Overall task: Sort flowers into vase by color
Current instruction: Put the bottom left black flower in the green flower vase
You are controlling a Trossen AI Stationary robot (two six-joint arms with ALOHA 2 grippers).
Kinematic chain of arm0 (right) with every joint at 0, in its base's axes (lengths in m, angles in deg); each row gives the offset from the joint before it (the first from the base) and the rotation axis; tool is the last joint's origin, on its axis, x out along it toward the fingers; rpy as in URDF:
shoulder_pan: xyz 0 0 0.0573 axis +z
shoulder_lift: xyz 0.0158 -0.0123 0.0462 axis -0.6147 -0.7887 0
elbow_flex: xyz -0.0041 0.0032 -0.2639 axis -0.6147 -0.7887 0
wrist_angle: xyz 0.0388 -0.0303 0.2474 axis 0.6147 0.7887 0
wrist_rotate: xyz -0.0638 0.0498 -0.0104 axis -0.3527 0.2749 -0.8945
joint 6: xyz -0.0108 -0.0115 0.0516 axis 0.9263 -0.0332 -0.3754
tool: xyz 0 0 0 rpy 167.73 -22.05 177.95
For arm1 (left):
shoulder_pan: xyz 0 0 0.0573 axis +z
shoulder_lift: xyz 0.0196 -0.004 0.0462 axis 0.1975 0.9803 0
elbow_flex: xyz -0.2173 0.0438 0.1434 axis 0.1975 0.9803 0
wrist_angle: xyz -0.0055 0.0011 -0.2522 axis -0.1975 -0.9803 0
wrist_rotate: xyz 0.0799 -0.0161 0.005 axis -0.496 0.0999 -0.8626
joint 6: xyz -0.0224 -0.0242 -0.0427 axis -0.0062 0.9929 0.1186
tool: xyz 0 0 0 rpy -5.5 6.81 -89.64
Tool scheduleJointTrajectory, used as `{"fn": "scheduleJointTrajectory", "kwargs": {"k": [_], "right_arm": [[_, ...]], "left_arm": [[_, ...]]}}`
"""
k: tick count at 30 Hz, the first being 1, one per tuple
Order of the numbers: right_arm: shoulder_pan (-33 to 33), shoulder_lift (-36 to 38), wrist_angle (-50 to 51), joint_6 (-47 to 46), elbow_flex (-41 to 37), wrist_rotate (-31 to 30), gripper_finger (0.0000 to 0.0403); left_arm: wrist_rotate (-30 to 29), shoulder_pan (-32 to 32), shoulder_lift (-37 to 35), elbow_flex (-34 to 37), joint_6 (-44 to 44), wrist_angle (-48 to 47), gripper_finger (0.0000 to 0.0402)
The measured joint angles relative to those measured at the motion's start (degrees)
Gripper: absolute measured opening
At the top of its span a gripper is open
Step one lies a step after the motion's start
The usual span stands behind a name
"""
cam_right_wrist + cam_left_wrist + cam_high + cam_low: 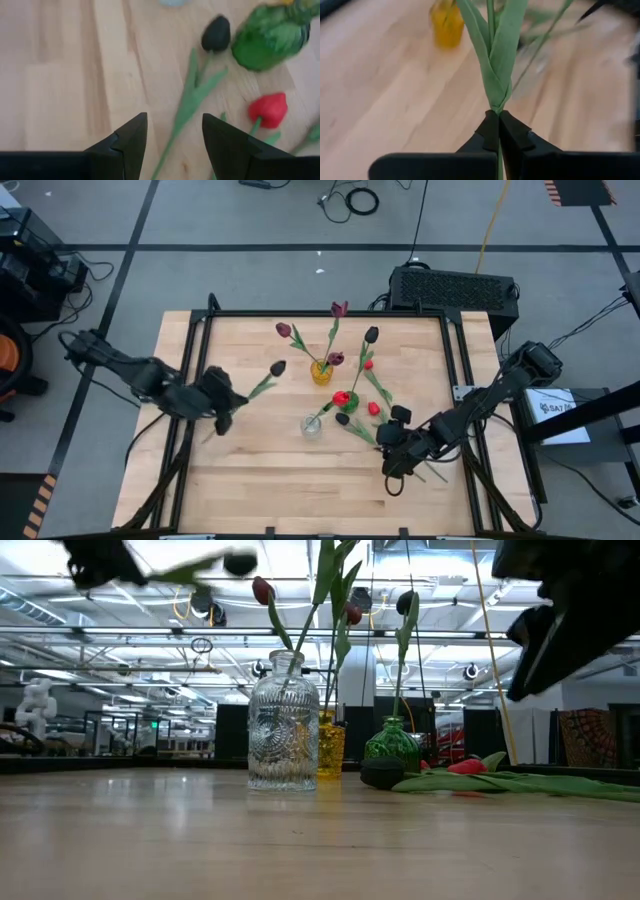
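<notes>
My left gripper (226,412) (497,120) is over the table's left half, shut on a tulip whose near-black head (277,368) (240,562) points toward the vases. My right gripper (392,452) (174,131) is open, raised above tulips lying flat on the table: a black-headed one (216,32) (342,419) and a red one (268,109) (374,409). The yellow vase (321,372) holds maroon tulips by their stems. The green vase (345,400) (272,35) holds a black-headed stem. The clear glass vase (312,425) (284,725) stands nearest. My left gripper pinches the tulip's thin stem (497,114) between its two fingers, just below where the leaves fold together. The fingers lie across the stem. The tulip is lifted clear of the table, and its stem reaches out toward the table's right and far side, head outermost.
The three vases stand close together at the table's middle. Loose green stems and leaves (520,782) spread on the wood right of the green vase. A dark frame (300,314) rims the table. Bare wood (280,480) lies toward the near edge.
</notes>
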Motion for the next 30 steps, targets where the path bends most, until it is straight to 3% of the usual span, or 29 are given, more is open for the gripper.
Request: {"fn": "scheduleJointTrajectory", "kwargs": {"k": [6,12,20,25,30], "right_arm": [[0.00,4.27,-3.94,3.85,0.00,-3.00,0.0183],[0.00,9.79,-10.26,10.87,0.00,-8.74,0.0183],[-0.09,16.59,-24.95,25.02,0.00,-19.46,0.0183],[-0.09,19.86,-39.89,36.79,0.00,-20.66,0.0183],[-1.16,20.60,-53.73,44.99,0.07,-21.59,0.0183]], "left_arm": [[-3.05,0.00,-7.35,-2.00,-17.18,15.16,0.0003],[-3.14,0.00,-8.23,-2.00,-38.20,36.29,0.0003],[-0.08,1.64,-0.70,-2.00,-56.27,61.40,0.0002],[6.61,3.56,6.68,-2.00,-60.58,75.00,0.0002],[9.62,5.95,14.29,-2.00,-62.94,91.76,0.0002]]}}
